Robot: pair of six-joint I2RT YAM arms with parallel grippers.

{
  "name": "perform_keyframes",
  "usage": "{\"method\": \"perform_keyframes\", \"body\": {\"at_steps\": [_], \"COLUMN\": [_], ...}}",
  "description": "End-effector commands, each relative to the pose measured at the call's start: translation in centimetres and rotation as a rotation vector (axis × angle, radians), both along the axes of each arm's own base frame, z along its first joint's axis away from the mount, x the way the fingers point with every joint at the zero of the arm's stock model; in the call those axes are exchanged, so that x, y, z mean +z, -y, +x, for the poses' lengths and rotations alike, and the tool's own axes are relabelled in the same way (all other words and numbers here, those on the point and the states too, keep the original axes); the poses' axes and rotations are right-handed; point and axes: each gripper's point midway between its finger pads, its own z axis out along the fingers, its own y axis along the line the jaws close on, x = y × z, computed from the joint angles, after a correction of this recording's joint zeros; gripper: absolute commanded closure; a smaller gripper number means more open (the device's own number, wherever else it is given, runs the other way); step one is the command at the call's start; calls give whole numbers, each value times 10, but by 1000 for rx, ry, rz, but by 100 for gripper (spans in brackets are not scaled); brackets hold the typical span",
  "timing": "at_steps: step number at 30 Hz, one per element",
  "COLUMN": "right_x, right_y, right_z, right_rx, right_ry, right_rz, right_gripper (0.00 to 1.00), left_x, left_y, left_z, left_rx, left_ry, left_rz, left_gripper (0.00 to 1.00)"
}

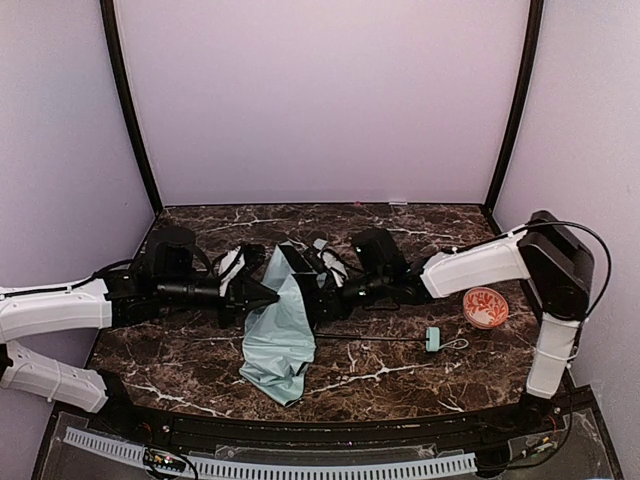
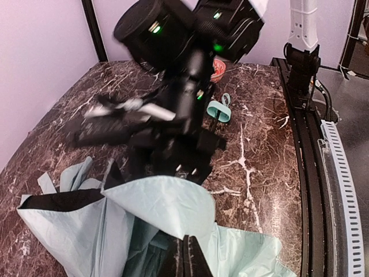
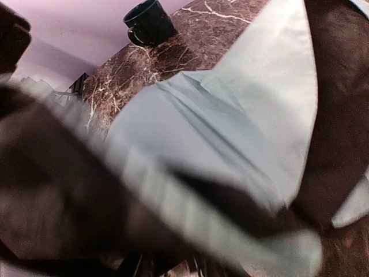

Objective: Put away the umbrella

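Observation:
The umbrella point(image 1: 280, 335) lies mid-table, its pale mint fabric crumpled with the black lining showing. Its thin black shaft point(image 1: 370, 339) runs right to the small mint handle point(image 1: 432, 338) and strap. My left gripper point(image 1: 266, 292) reaches in from the left. In the left wrist view its fingers point(image 2: 187, 257) are pressed together at the edge of a mint fabric flap point(image 2: 167, 202). My right gripper point(image 1: 312, 283) reaches in from the right, buried in the raised fabric. The right wrist view is blurred and filled by mint fabric point(image 3: 230, 109), so its jaws are hidden.
An orange-red patterned bowl point(image 1: 485, 307) sits at the right, near the right arm's base. A dark mug point(image 3: 149, 22) stands far off in the right wrist view. The marble table's front edge point(image 1: 330, 412) lies close below the umbrella.

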Motion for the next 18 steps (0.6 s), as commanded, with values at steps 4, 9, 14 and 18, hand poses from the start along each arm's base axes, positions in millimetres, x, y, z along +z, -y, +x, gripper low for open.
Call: {"method": "perform_keyframes", "body": {"at_steps": [4,9,14,18], "right_x": [53,14,14,38], "right_y": [-91,-93,-80,-27], "right_z": [14,32,33,59], "right_rx": [165,75,79,-48], "right_ry": [-8,-85,-130,-139], "right_rz": [312,273,278,290], "right_gripper": [71,70,67,65], "left_x": [6,-26,-67,-85], "left_y": [5,23,38,27], "left_z": [-21,-20,-14,-12], "left_rx": [-99,-149,-162,-136], "left_ry": [34,-11,-41,-29], "left_rz": [-9,43,189,292], "left_gripper": [100,100,100,100]}}
